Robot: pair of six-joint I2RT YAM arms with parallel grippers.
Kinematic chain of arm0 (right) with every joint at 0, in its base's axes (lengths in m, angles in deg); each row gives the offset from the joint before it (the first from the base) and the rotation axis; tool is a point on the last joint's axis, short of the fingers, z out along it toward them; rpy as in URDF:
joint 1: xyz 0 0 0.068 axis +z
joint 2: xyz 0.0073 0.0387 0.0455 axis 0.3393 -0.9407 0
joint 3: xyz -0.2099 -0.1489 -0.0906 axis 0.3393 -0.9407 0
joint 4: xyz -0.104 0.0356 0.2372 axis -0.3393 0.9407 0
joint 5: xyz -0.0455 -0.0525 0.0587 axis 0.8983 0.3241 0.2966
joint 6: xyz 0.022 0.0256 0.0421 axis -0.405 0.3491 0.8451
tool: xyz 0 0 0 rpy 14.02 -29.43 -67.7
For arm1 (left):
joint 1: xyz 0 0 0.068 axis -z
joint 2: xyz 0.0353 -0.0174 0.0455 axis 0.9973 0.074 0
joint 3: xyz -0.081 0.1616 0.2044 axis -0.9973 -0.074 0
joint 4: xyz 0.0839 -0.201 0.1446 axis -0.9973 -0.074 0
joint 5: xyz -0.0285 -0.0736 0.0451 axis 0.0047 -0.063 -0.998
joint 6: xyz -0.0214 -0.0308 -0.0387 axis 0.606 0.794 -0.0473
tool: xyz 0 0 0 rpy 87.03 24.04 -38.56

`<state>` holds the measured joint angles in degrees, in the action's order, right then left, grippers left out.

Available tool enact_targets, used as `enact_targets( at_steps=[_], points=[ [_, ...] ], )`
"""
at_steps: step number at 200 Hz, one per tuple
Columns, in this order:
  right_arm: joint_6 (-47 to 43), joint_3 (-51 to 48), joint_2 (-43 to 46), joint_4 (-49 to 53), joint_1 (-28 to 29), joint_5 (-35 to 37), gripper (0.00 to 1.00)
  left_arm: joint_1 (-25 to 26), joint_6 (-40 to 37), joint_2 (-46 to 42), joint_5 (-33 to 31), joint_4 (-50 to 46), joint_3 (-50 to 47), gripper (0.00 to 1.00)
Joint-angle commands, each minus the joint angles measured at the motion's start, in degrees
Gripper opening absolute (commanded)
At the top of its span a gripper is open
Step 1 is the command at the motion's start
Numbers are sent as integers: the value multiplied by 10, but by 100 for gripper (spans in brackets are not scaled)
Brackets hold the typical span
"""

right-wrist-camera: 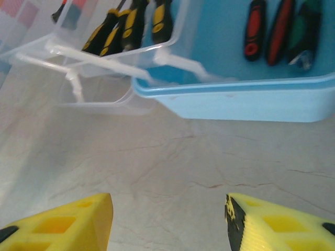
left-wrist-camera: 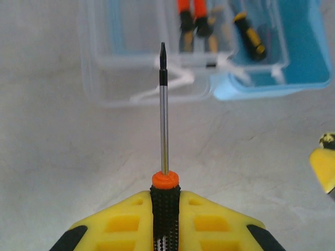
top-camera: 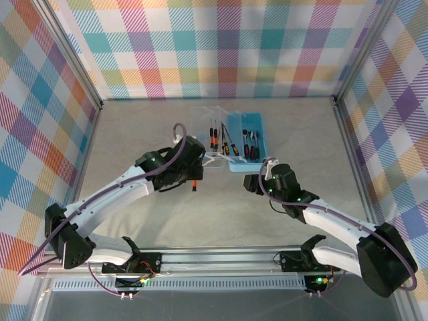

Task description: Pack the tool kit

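The tool kit's light-blue box (top-camera: 249, 142) lies open at the table's middle back, its clear lid (top-camera: 214, 146) folded out to the left. Several black-handled screwdrivers (top-camera: 226, 142) lie in the lid, and dark tools (right-wrist-camera: 254, 31) rest in the blue tray (right-wrist-camera: 235, 102). My left gripper (left-wrist-camera: 165, 214) is shut on a black-and-orange screwdriver (left-wrist-camera: 164, 130), whose steel shaft points toward the lid (left-wrist-camera: 131, 78). From above, this gripper (top-camera: 194, 175) sits just in front of the lid. My right gripper (right-wrist-camera: 168, 219) stands open over bare table before the box, nothing between its fingers.
Plaid-patterned walls (top-camera: 221, 47) enclose the table on three sides. A metal rail (top-camera: 221, 257) with both arm bases runs along the near edge. A yellow fingertip (left-wrist-camera: 323, 167) of the right gripper shows at the right edge of the left wrist view.
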<state>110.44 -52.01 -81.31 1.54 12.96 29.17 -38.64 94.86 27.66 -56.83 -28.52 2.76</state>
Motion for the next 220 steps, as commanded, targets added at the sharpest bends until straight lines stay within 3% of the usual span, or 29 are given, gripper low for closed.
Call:
enact_targets(
  at_steps=[1, 61, 101, 137, 220],
  points=[
    [17, -6, 16, -1, -3, 62, 59, -4, -58, 69, -34, -24, 74, 12],
    [23, 0, -1, 6, -5, 72, 60, -55, -102, 236, -14, -15, 270, 10],
    [24, 2, -6, 8, -8, 74, 60, -98, -110, 319, 2, -1, 352, 10],
    [24, 4, -8, 10, -8, 71, 60, -121, -116, 379, 75, 23, 403, 9],
    [26, 7, -12, 14, -13, 71, 60, -125, -95, 431, 105, 25, 431, 9]
  ],
)
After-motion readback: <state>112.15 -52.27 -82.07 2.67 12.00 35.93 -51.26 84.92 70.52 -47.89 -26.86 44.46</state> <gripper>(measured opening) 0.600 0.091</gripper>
